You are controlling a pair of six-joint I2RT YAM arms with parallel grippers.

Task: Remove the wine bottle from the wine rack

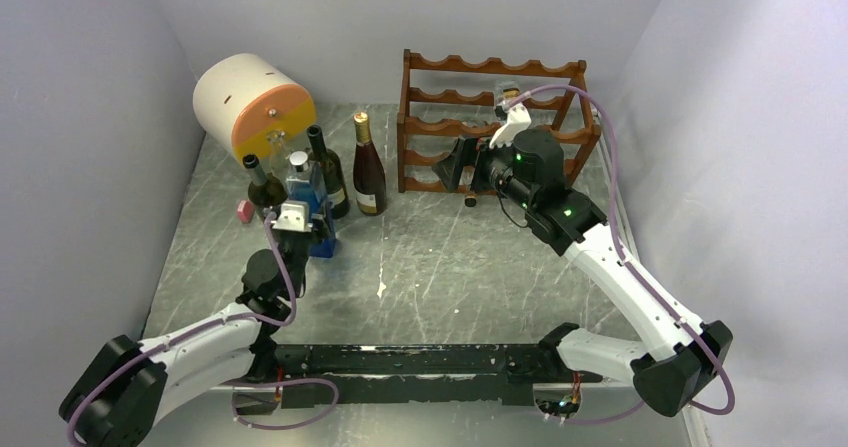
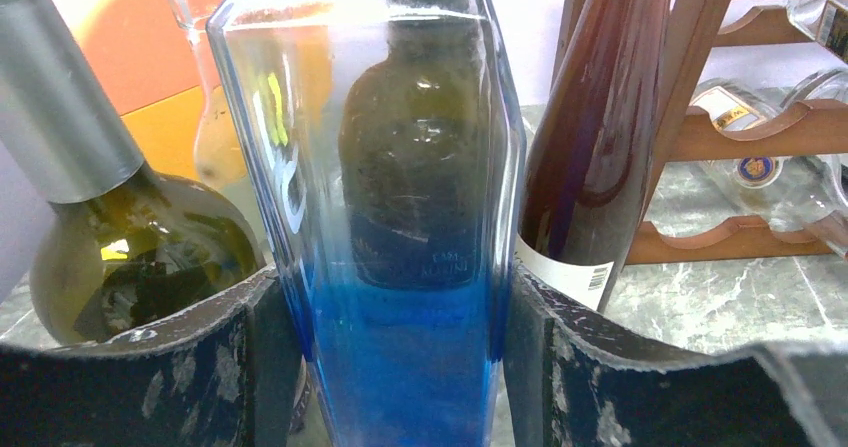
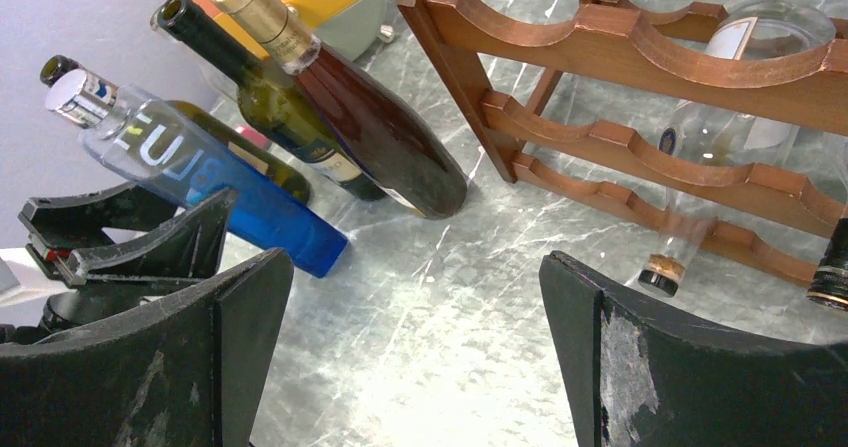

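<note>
The dark reddish-brown wine rack (image 1: pixel 490 117) stands at the back of the table; it also shows in the right wrist view (image 3: pixel 640 57). A clear wine bottle (image 3: pixel 715 132) lies in its lower tiers, its corked neck (image 3: pixel 662 270) poking out towards me. My right gripper (image 1: pixel 455 165) is open and empty just in front of the rack's lower left, with its fingers (image 3: pixel 590 337) over bare table and left of that neck. My left gripper (image 1: pixel 300 222) is shut on an upright blue glass bottle (image 2: pixel 400 217), its pads (image 2: pixel 525 367) against both sides.
Standing bottles cluster at the left: a dark red one with gold foil (image 1: pixel 368 167), a green one (image 1: pixel 328 172) and another green one (image 1: pixel 262 187). A white and orange cylinder (image 1: pixel 255 102) lies behind them. A second dark bottle top (image 3: pixel 830 277) pokes from the rack.
</note>
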